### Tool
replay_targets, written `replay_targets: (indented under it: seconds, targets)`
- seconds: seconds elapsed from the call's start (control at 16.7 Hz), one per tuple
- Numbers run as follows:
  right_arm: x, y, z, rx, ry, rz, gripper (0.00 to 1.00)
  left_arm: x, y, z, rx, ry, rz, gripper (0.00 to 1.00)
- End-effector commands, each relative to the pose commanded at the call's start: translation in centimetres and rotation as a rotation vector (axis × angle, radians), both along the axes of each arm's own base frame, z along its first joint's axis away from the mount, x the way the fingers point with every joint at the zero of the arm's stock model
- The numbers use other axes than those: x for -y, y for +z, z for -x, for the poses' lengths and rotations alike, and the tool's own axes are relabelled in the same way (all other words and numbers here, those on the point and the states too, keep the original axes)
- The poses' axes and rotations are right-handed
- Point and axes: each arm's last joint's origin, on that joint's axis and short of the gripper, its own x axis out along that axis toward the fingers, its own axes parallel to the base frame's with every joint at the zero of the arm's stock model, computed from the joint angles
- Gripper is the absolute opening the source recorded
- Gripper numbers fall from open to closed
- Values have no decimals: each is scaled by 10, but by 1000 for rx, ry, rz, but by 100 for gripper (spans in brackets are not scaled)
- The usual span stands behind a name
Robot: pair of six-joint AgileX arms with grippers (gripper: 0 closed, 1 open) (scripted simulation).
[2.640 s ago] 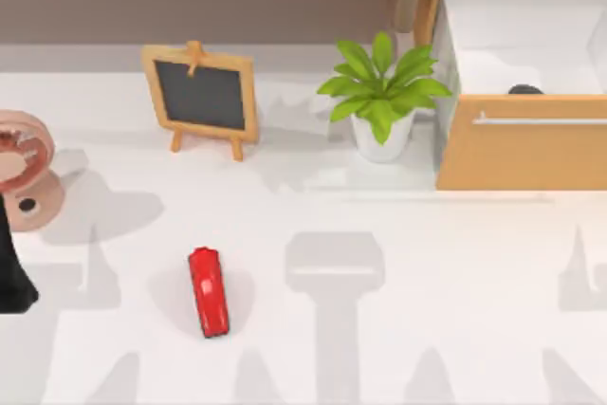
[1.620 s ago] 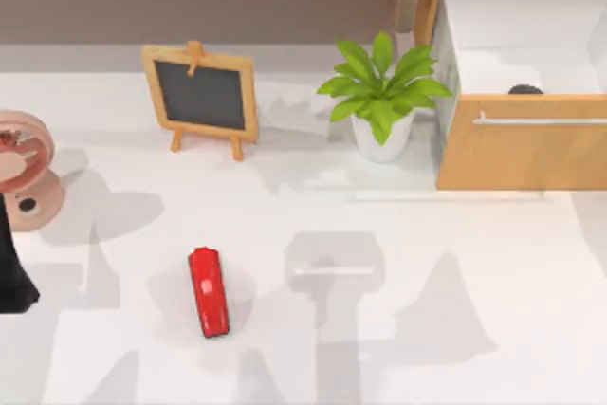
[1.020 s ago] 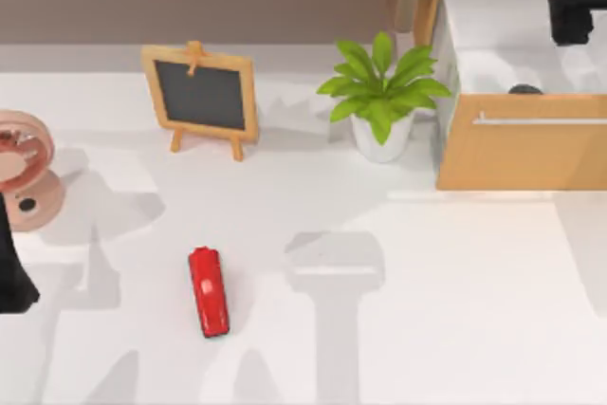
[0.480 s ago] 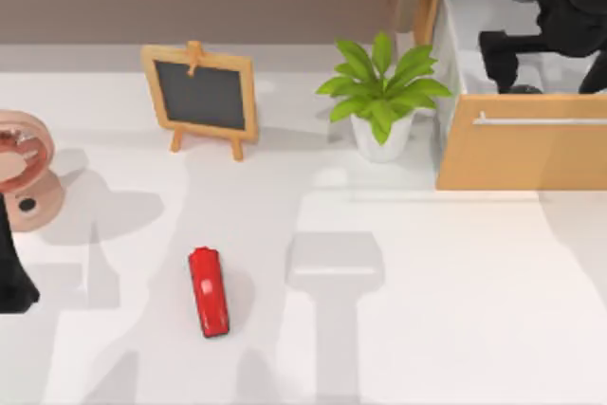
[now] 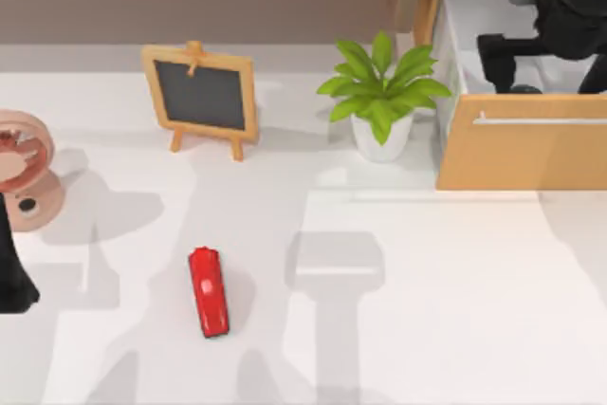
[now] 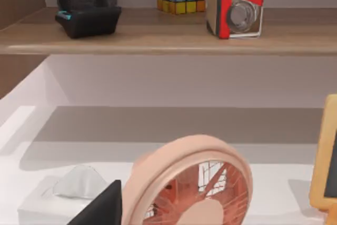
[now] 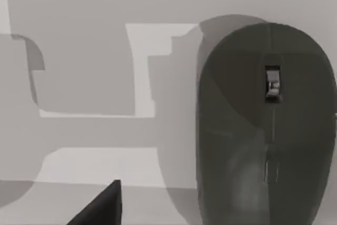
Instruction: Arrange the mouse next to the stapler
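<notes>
Overhead, drawer front hides most of mouse (image 7: 266, 125) (wrist close-up).

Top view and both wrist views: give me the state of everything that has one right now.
Drawer: pulled open.
Mouse: lying flat on the drawer floor, not gripped.
Stapler: lying flat on the table, untouched.
Right gripper: lowered into the open drawer above the mouse.
Left arm: parked at the table's left edge.
Chalkboard: upright on its easel.
Fan: standing upright.

A matt, smooth dark plastic shell is shown on the mouse (image 7: 266, 125); glossy red plastic on the stapler (image 5: 209, 291); pale wood on the drawer (image 5: 517, 154).
</notes>
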Motion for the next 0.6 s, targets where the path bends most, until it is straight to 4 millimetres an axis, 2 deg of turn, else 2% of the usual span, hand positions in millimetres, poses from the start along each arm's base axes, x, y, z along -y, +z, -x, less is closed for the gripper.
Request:
replay_targets:
  seconds: [0.6]
  targets:
    - [-2,-16,-1,-1,3,0,100,0,0,0,0,0,0,100]
